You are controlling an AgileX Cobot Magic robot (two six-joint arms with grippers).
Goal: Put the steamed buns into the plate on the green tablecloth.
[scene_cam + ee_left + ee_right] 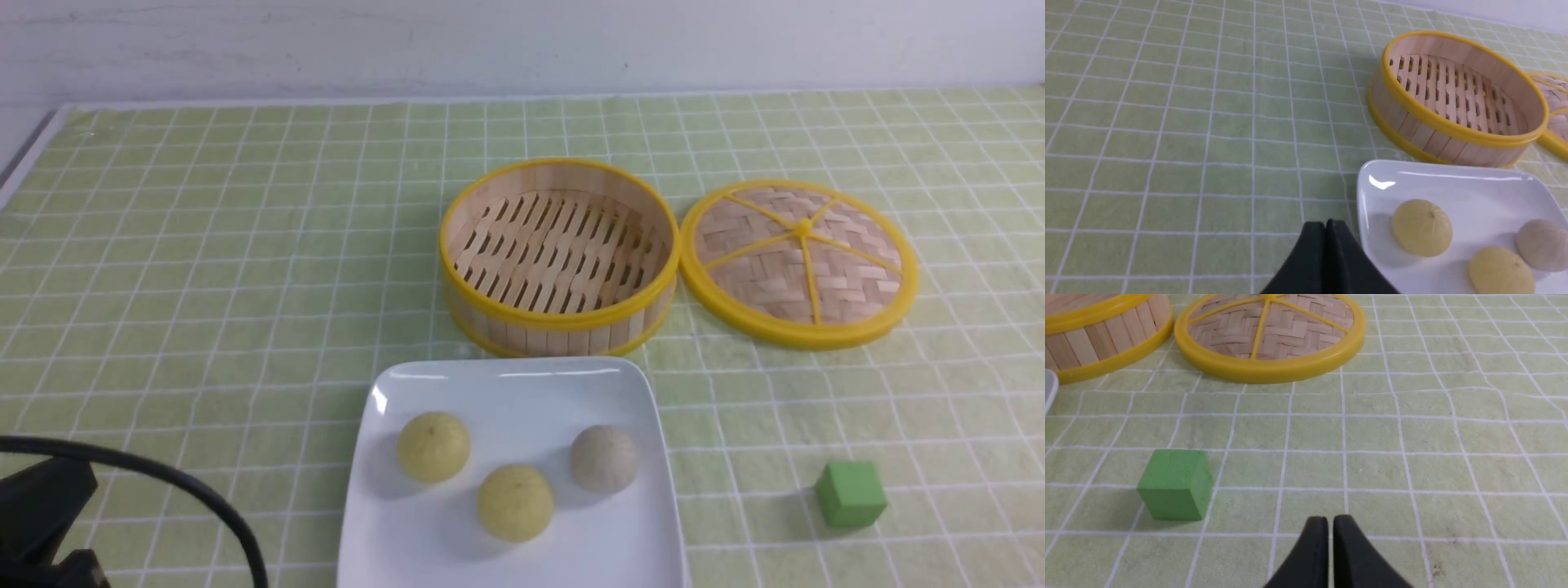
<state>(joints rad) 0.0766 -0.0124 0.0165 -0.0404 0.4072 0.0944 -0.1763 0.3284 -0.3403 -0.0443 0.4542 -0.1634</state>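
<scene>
Three steamed buns lie in the white square plate on the green tablecloth: two pale yellow ones and a greyish-beige one. The left wrist view shows the same plate and buns. My left gripper hovers over the cloth well to the left of the plate, shut and empty. Over bare cloth to the right of the green cube, my right gripper has its fingers almost touching, with nothing between them. It is outside the front view.
An empty bamboo steamer basket with a yellow rim stands just behind the plate. Its woven lid lies flat to the basket's right. A green cube sits right of the plate. A black part of my left arm with a cable fills the near left corner.
</scene>
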